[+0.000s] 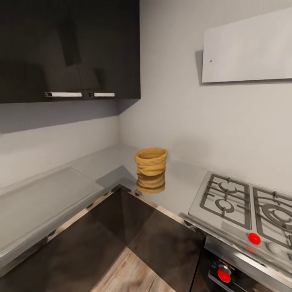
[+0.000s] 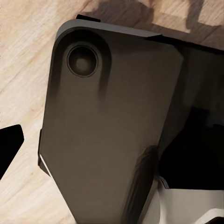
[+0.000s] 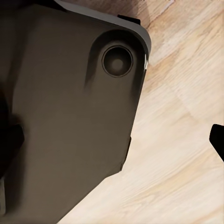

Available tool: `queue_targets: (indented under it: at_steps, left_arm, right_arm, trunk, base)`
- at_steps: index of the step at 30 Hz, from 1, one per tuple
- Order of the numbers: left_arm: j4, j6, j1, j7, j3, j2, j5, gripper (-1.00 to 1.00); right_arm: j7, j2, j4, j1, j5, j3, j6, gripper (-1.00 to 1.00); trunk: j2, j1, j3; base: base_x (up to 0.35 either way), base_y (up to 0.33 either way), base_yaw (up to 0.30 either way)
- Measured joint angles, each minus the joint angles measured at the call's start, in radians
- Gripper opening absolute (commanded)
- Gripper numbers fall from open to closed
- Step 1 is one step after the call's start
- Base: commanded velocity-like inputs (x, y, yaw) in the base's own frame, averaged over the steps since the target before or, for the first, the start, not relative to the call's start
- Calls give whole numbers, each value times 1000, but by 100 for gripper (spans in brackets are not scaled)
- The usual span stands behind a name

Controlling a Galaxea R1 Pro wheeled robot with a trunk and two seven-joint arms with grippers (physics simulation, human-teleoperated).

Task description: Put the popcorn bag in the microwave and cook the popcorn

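Task status is judged as early: nothing has been grasped, and pickup, loading and heating all remain to be done.

At the left of the head view, glossy dark wall cabinets point(image 1: 69, 48) with pale bar handles are mounted above the smooth pale grey countertop point(image 1: 48, 198), which runs along the left wall and turns the corner over dark glossy base cabinet fronts point(image 1: 121, 235).

Near the middle, the mustard-yellow soft popcorn bag point(image 1: 151, 162), squat with ringed folds and a wide rolled rim, stands upright on the countertop in the corner, close to the rear wall. Its reflection is seen on the shiny surface below it. The bag is untouched and sits well apart from the worktop's front edge.

To the right, a steel gas hob point(image 1: 243, 202) with dark grates and red knobs is set into the worktop, just beside the bag's section. A flat white hood point(image 1: 247, 46) is fixed to the wall above it.

In both wrist views, a dark rounded panel of the robot's base point(image 2: 107, 130) is seen over a pale wood floor point(image 3: 186, 140), so both arms are judged to hang low. Whether either gripper is spread or pressed together cannot be told.
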Motion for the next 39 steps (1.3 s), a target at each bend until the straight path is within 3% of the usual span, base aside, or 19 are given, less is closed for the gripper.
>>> queue_targets:
  at_steps: [14,39]
  left_arm:
    - [0,0,0,0,0,0,0,100]
    - [0,0,0,0,0,0,0,100]
  right_arm:
    - [4,0,0,0,-1,0,0,100]
    - [10,-2,0,0,0,0,-1,100]
  trunk:
    - [0,0,-6]
    - [0,0,-45]
  base:
    - [0,0,0]
    - [0,0,0]
